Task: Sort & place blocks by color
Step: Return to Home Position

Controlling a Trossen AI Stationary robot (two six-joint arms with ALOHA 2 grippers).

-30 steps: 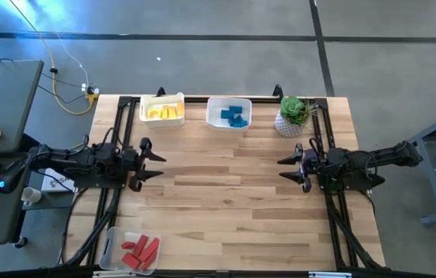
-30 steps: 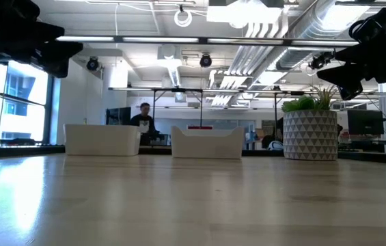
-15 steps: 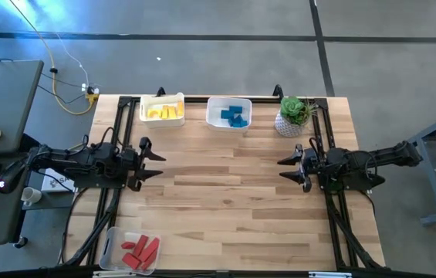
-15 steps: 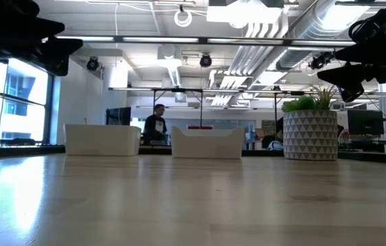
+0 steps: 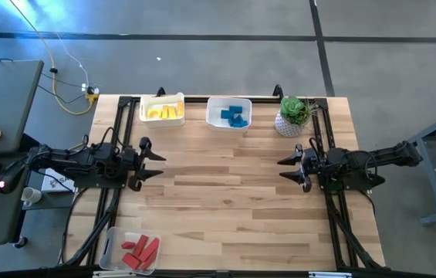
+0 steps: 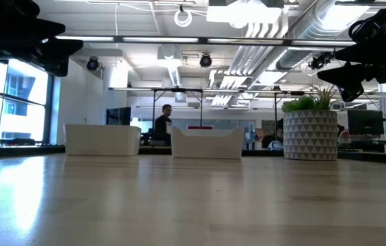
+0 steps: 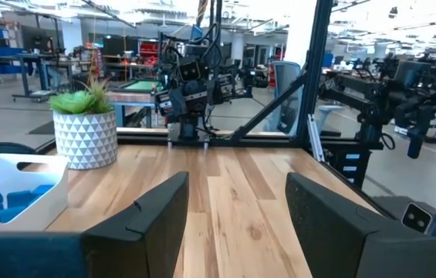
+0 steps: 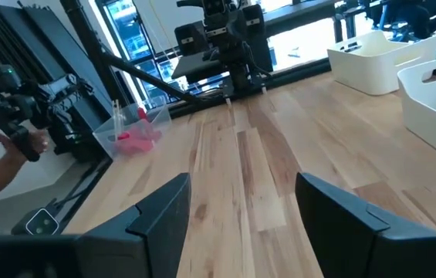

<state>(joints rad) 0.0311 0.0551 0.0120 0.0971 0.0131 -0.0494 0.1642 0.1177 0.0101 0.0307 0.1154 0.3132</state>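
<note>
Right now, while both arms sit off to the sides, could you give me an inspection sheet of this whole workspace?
Surface: wooden table, no loose blocks seen on it.
Job's things: yellow blocks in left white bin; blue blocks in right white bin; red blocks in transparent bin.
Clutter: potted plant beside the right white bin.
Grippers: left gripper at the left edge, right gripper at the right edge; both open, holding nothing.
Cables: cables on the floor off the far left corner.
Surroundings: person beyond the table; grey desk at left.
</note>
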